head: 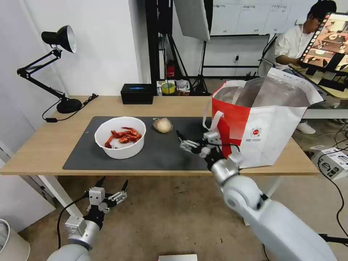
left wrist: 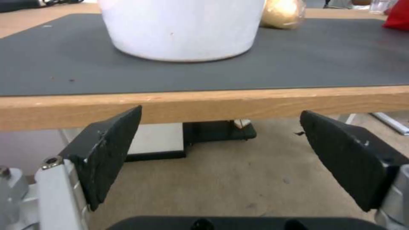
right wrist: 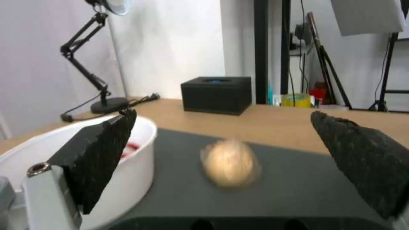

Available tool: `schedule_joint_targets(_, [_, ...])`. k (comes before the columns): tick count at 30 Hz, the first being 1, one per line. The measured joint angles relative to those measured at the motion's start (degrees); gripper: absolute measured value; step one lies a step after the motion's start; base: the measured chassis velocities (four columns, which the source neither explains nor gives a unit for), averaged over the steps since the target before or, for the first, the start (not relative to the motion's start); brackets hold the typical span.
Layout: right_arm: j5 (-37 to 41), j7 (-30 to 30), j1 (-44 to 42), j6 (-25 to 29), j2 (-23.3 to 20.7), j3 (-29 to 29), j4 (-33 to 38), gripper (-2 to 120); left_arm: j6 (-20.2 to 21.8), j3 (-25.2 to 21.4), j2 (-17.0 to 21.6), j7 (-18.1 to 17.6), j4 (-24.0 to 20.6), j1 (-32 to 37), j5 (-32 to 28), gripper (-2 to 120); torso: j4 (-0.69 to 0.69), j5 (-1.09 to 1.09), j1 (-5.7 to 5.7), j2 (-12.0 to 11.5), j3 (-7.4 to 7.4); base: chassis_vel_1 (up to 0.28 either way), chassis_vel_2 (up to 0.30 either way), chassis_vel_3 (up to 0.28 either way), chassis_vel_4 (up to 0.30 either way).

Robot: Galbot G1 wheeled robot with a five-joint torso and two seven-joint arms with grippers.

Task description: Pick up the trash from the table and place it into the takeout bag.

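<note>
On the dark grey mat (head: 159,152) of the table (head: 47,145) stands a white bowl (head: 120,137) of red crayfish shells; it also fills the back of the left wrist view (left wrist: 181,28). A beige plastic-wrapped lump (head: 163,125) lies just beyond it on the mat. The takeout bag (head: 270,127) stands open at the table's right end. My right gripper (head: 180,140) hovers open over the mat, left of the bag, facing the lump (right wrist: 230,163) with the bowl (right wrist: 136,153) beside it. My left gripper (head: 114,180) hangs open below the table's front edge (left wrist: 213,105).
A black tissue box (head: 137,93) and a black desk lamp (head: 59,65) stand along the table's far side. A tape roll and stands are visible behind the table. A white box (head: 333,161) lies on the floor at the right.
</note>
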Motion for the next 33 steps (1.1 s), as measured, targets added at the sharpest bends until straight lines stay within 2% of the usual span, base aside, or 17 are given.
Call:
schedule_joint_targets(5, [0.94, 1.68, 7.62, -2.64, 2.89, -3.64, -6.20, 100, 0.00, -0.19, -0.02, 0.00, 0.37, 0.01, -0.02, 100, 0.00, 0.01, 0.00, 0.00, 0.00, 0.000, 0.000, 0.000, 0.000])
schedule_joint_targets(8, [1.86, 3.19, 14.06, -6.17, 6.50, -6.16, -13.08, 100, 0.00, -0.24, -0.07, 0.00, 0.56, 0.00, -0.04, 100, 0.00, 0.00, 0.00, 0.00, 0.00, 0.000, 0.000, 0.000, 0.000])
schedule_joint_targets(9, [1.86, 3.19, 14.06, -6.17, 6.50, -6.16, -13.08, 100, 0.00, -0.24, -0.07, 0.00, 0.56, 0.00, -0.04, 100, 0.00, 0.00, 0.00, 0.00, 0.00, 0.000, 0.000, 0.000, 0.000])
schedule_joint_targets(12, [3.82, 3.88, 18.34, -8.60, 10.01, -8.05, -19.31, 100, 0.00, -0.23, -0.08, 0.00, 0.68, -0.01, -0.05, 100, 0.00, 0.00, 0.00, 0.00, 0.00, 0.000, 0.000, 0.000, 0.000])
schedule_joint_targets(22, [5.50, 6.31, 24.63, -14.31, 17.78, -10.36, -31.76, 100, 0.00, -0.50, -0.02, 0.00, 0.75, 0.14, -0.15, 100, 0.00, 0.00, 0.01, 0.00, 0.00, 0.000, 0.000, 0.000, 0.000])
schedule_joint_targets(25, [5.53, 6.47, 27.69, -17.22, 21.38, -10.68, -37.12, 100, -0.01, -0.61, 0.09, 0.01, 0.91, 0.28, -0.25, 100, 0.00, -0.01, 0.00, 0.01, -0.01, 0.000, 0.000, 0.000, 0.000])
schedule_joint_targets(33, [5.11, 5.94, 30.48, -22.48, 26.18, -10.49, -44.19, 100, -0.06, -0.77, 0.12, 0.02, 1.07, 0.14, -0.73, 100, 0.00, 0.00, 0.00, 0.01, -0.01, 0.000, 0.000, 0.000, 0.000])
